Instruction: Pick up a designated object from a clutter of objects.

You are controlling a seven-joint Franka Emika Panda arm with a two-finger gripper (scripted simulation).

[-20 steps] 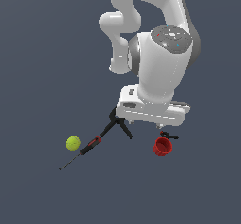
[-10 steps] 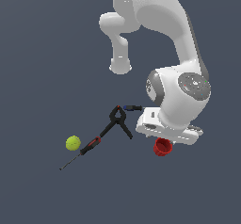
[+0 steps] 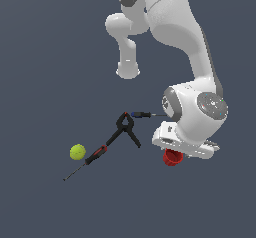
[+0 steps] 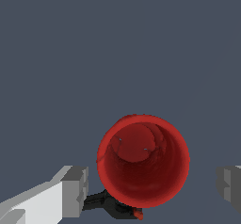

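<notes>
The arm has swung toward the exterior view's right and dropped low, bringing the gripper [image 4: 150, 190] down over the cup [image 3: 172, 157]. The wrist now covers the cup's top, and the blue screwdriver [image 3: 141, 114], hidden earlier, shows beside the big clamp [image 3: 126, 128].

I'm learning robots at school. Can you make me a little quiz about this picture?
1. True or false: the gripper is already squeezing the red cup.
2. What lies next to the yellow-green ball? A) red-black screwdriver B) a spoon C) a book
3. Fill in: through the wrist camera you look straight into the cup's ____.

Key: 1 false, the fingers stand apart on both sides; 2 A; 3 opening.
</notes>
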